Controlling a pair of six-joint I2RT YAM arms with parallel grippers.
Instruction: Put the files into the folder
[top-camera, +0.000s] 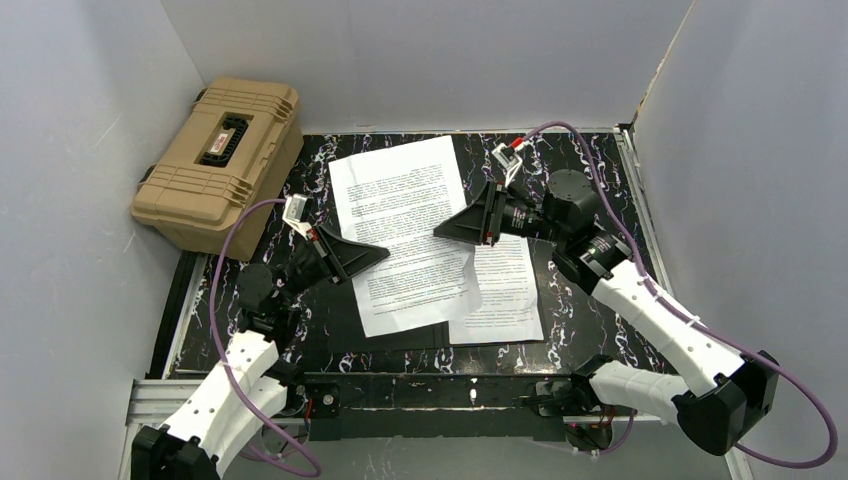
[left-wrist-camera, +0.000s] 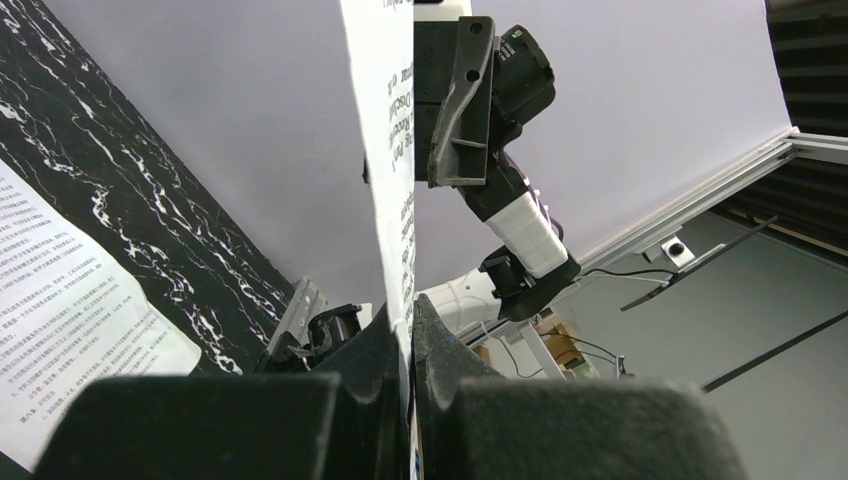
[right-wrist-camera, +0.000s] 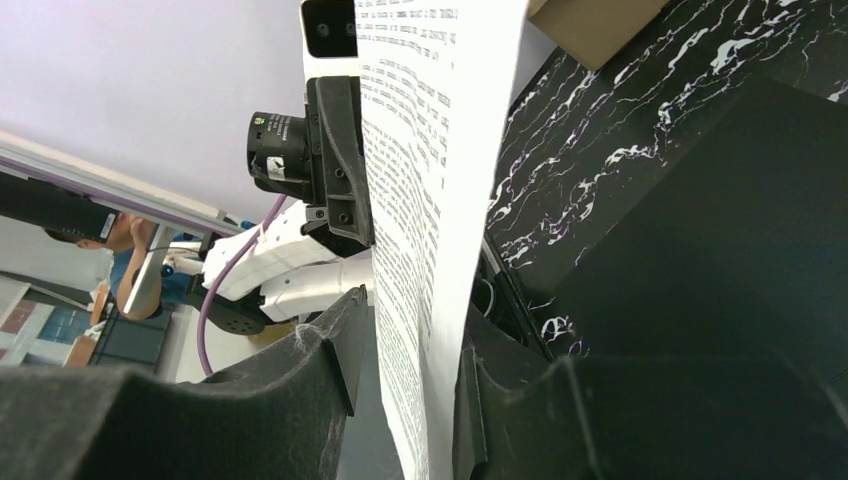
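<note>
White walls (top-camera: 420, 60), black marbled surface (top-camera: 570, 335); left jaws are pinched tight on one file (top-camera: 400, 220), right jaws straddle its far edge, can't tell if they're actually clamping; it hangs between both arms over what looks like the folder (top-camera: 415, 338). Next, I reckon: lower it flat onto the second file (top-camera: 505, 290), release together. Count: two files, one folder, one tan case (top-camera: 220, 160).
</note>
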